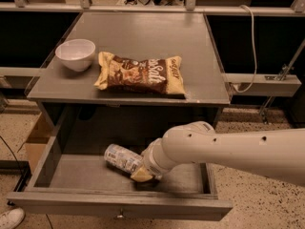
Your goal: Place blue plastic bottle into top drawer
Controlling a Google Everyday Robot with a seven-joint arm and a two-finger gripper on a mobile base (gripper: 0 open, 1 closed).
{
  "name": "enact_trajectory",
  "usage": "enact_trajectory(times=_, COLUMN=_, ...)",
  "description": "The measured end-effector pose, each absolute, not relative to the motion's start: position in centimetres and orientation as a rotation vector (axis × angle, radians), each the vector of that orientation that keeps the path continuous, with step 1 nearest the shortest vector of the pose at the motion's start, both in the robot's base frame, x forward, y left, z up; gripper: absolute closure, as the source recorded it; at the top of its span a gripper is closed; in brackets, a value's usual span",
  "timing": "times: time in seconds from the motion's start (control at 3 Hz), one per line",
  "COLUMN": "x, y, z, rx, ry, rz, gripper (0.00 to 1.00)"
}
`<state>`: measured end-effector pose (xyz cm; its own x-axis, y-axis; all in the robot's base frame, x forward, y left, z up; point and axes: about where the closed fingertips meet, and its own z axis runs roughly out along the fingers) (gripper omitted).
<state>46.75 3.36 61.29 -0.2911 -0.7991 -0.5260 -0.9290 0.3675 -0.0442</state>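
Observation:
The blue plastic bottle (122, 158) lies tilted inside the open top drawer (76, 175), its base pointing left and its cap end hidden in my gripper. My gripper (143, 173) is low inside the drawer, right of centre, and is opening at the bottle's right end. Only a yellowish pad shows under my white wrist, which hides the rest of the gripper. The bottle is at or just above the drawer floor. The drawer's small metal knob (119, 216) shows at the front centre.
On the grey table top (152, 37) stand a white bowl (75, 54) at the left and a brown-yellow chip bag (140, 74) near the front edge. A cardboard box (35, 140) stands on the floor to the left. A shoe (9, 218) is at the bottom left.

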Motion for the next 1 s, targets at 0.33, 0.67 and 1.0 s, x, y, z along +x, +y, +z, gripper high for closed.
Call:
enact_trajectory(times=0.33, x=46.75, y=3.36, z=61.29, rx=-1.495, ry=2.169, rz=0.373, gripper=0.43)
enact_trajectory(times=0.67, x=46.75, y=3.36, z=61.29, rx=-1.495, ry=2.169, rz=0.373, gripper=0.2)
enact_trajectory(times=1.0, x=46.75, y=3.37, z=61.3, rx=-1.495, ry=2.169, rz=0.373, gripper=0.0)
